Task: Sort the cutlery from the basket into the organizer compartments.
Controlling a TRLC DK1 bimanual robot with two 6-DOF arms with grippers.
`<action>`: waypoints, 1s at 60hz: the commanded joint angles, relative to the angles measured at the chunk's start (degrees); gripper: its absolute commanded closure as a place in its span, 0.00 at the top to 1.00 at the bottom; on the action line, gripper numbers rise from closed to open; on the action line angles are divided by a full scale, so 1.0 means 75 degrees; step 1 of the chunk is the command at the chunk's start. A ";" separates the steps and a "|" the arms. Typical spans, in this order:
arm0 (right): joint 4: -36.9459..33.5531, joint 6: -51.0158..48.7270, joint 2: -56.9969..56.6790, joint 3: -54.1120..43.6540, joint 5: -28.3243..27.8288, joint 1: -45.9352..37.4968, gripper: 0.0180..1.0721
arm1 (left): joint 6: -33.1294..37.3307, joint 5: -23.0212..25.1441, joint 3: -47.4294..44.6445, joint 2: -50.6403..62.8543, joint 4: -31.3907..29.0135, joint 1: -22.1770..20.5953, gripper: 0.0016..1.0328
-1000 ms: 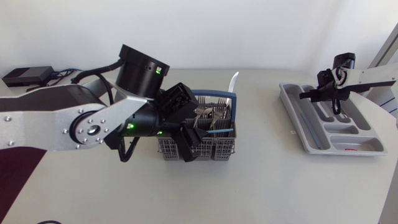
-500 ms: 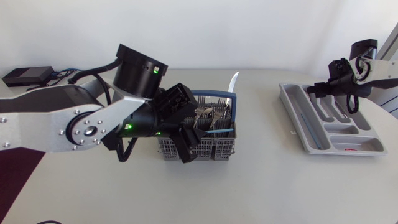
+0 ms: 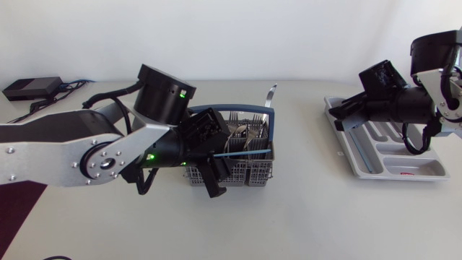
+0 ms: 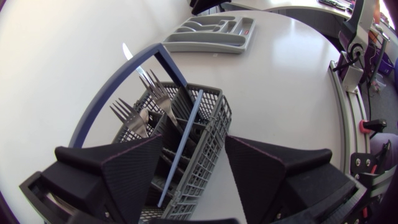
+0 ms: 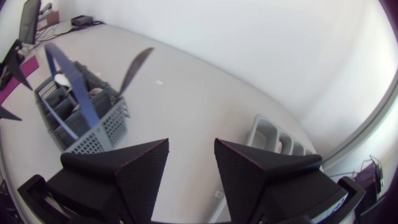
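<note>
Where the table starts on your left, a black box [image 3: 32, 88] sits near the far edge with its cables. Beside it your left arm [image 3: 86, 144] comes in and ends at the grey basket [image 3: 249, 172], which stands near the middle of the table. Your left gripper [image 4: 194, 152] is spread wide, with the basket's end wall between its fingers. One finger [image 4: 118, 174] overlaps the basket's cells. The other stands just beside the wall with a sliver of table showing, so the claw pinches nothing. Several forks [image 4: 143, 102] stand tines up inside the basket, under its blue arched handle [image 4: 173, 67]. A silver blade [image 3: 271, 94] sticks up past the far right corner. Well apart, further right, lies the grey organizer [image 3: 359, 152]. Your right arm [image 3: 404, 105] comes in from the right edge and holds its wrist above the organizer's far left end. Your right gripper [image 5: 191, 155] is spread too, with nothing between its fingers.
</note>
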 commanded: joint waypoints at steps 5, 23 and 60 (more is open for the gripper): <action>-0.0282 -0.0603 -0.0533 -0.0493 -0.0029 0.1010 0.53 | 0.0171 -0.0071 -0.0296 -0.0249 0.0056 0.0080 0.67; -0.0751 -0.0990 -0.0380 -0.0329 0.0018 0.2838 0.53 | 0.0171 -0.0083 -0.0718 -0.0800 0.0021 0.0185 0.67; -0.0622 -0.1693 0.1037 0.0246 -0.0076 0.4103 0.53 | 0.0429 -0.0036 -0.1152 -0.1280 -0.0038 0.0338 0.67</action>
